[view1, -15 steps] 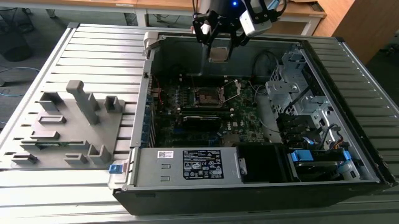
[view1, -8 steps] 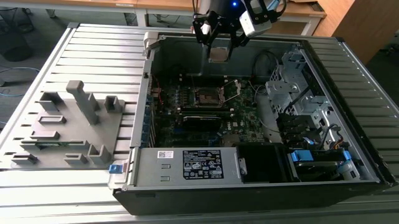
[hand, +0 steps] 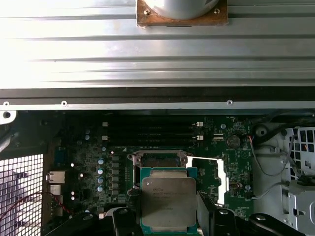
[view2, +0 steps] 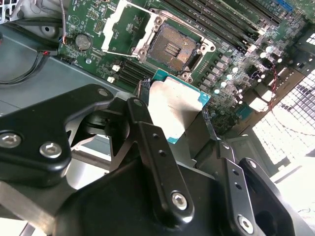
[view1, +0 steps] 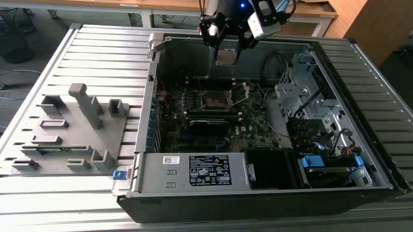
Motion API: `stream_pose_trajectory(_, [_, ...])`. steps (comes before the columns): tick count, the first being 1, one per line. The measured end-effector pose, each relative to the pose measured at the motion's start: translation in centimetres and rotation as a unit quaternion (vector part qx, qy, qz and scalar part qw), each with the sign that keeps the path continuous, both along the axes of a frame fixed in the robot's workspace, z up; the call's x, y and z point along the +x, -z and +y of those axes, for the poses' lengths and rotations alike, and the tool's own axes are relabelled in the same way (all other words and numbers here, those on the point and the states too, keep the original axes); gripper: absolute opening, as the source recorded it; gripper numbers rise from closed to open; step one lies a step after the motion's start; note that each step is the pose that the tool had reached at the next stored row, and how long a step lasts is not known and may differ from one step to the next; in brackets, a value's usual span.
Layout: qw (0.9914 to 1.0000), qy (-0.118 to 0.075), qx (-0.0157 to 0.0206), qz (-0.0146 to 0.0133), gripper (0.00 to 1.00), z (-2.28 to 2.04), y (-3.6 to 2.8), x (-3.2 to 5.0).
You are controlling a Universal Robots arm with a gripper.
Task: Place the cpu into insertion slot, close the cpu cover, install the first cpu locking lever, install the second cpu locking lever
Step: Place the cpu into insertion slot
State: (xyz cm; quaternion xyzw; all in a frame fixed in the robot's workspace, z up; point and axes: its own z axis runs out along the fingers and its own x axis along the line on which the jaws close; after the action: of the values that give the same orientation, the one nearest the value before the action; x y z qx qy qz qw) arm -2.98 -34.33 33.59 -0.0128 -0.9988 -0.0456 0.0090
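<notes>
The end effector [view1: 227, 51] clamps the cpu [view2: 174, 110] above the open slot [view2: 172, 48], with the cover [view2: 114, 22] raised.

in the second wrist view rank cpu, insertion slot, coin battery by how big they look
1. cpu, nearer the camera, so its lead is unsure
2. insertion slot
3. coin battery, clearly smallest

clear space above insertion slot [view2: 172, 49], raised cpu cover [view2: 109, 27] beside it
</notes>
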Motion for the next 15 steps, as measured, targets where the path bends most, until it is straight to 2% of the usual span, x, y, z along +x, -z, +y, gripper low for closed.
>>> stream_pose_trajectory(15, [1.00000, 0.000, 0.0001, 0.0000, 0.54, 0.00, 0.22, 0.00])
